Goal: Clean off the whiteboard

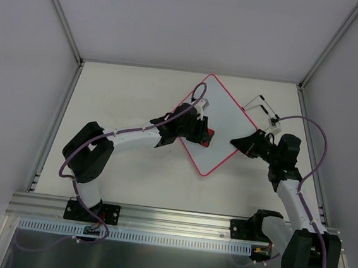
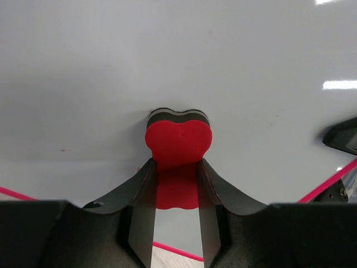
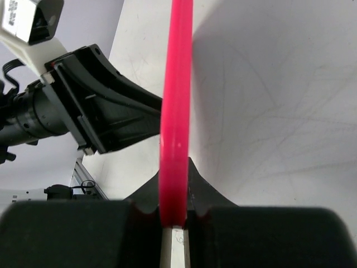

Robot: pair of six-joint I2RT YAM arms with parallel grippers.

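Your whiteboard (image 1: 222, 116) is held mid-frame above the bench (image 1: 125, 103), turned like a diamond. Your left hand (image 2: 176, 170) pinches the red eraser (image 2: 178, 137), seemingly pressed against it; your right hand (image 1: 236, 143) clamps the board's pink lower-right edge.

No text can be read. A small printed label (image 3: 12, 12) on a white block (image 3: 39, 19) in the right wrist view is too blurred.

Cream table (image 1: 125, 97), pale grey walls (image 1: 196, 21) — aluminium corner posts (image 1: 60, 13), slotted rail (image 1: 171, 217) along near edge
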